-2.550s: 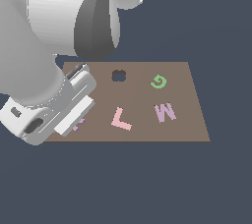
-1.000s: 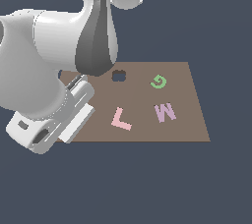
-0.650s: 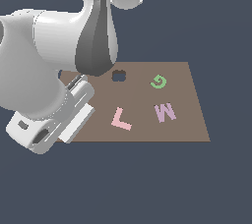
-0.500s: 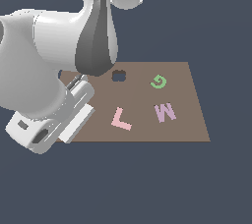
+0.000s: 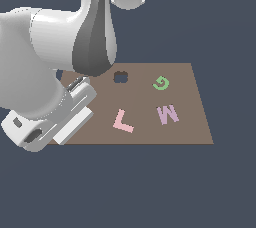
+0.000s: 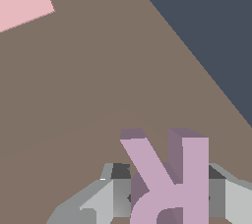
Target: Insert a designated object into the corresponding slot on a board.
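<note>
In the wrist view the lilac letter R block (image 6: 167, 179) sits between the two grey fingers (image 6: 98, 199) of my gripper (image 6: 165, 199), which is shut on it. It hangs just above the brown board (image 6: 98, 95). In the exterior view the board (image 5: 192, 127) lies flat, and my white hand (image 5: 50, 122) hovers over its corner on the exterior view's left. The hand hides the fingers and the R there. The R-shaped slot is out of sight in both views.
On the board lie a pink letter L (image 5: 122, 121) (image 6: 22, 2), a lilac letter W (image 5: 167, 114) and a green letter G (image 5: 161, 83). A small dark roundish hole (image 5: 120, 77) is near the far edge. The arm's bulky links (image 5: 60, 47) cover the board's left part.
Since 2.5 s ago the arm's links have shifted and the lilac piece by the hand no longer shows. Over the last second the arm and hand have moved slightly.
</note>
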